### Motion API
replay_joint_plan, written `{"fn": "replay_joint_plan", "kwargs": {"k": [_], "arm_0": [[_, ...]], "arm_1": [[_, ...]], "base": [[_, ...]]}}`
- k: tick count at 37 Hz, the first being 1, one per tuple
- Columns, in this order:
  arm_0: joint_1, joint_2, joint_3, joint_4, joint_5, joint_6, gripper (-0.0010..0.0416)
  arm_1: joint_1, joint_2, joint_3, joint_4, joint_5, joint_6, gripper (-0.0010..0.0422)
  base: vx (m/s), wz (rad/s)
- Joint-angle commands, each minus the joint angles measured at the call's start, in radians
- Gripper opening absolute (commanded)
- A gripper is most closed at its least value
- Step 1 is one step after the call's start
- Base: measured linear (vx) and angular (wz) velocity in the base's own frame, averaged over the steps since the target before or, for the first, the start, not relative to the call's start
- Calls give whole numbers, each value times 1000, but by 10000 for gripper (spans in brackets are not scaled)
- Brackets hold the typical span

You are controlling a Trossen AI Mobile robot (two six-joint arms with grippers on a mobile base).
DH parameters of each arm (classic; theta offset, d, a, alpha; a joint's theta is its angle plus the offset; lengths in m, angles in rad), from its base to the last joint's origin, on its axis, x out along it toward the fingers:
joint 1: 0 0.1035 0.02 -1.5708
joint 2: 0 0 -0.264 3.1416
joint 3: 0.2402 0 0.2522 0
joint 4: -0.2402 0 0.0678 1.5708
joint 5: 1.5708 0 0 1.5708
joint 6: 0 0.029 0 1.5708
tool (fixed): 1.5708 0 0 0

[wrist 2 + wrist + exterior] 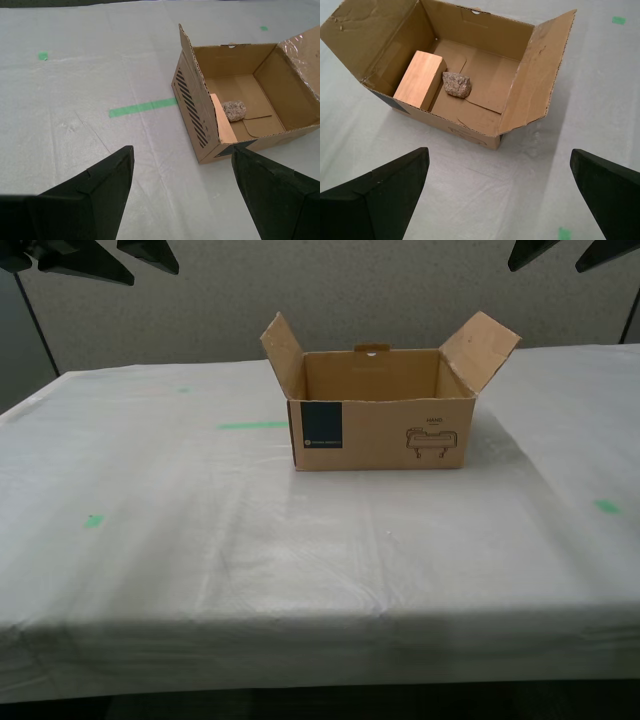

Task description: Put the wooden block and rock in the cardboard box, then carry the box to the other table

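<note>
Both grippers hang spread and empty: my first gripper (500, 192) and my second gripper (182, 187), with the cardboard box (470, 75) ahead of the fingertips, wooden block (421, 79) and rock (457, 84) inside.

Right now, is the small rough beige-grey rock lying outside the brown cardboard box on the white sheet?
No, the small rough beige-grey rock lies on the floor inside the brown cardboard box, right beside the pale tan wooden block.

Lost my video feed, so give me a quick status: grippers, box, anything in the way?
My first gripper and my second gripper open, empty, off the cardboard box. Wooden block and rock inside; box on white-sheeted table. Nothing in the way.
</note>
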Motion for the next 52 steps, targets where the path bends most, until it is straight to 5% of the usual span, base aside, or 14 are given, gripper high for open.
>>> {"fn": "replay_joint_plan", "kwargs": {"k": [1, 52], "arm_0": [[0, 0, 0, 1, 1, 0, 393], [0, 0, 0, 1, 1, 0, 393]], "arm_1": [[-1, 0, 0, 2, -2, 3, 263], [-1, 0, 0, 2, -2, 3, 263]], "base": [[0, 0], [0, 0]]}}
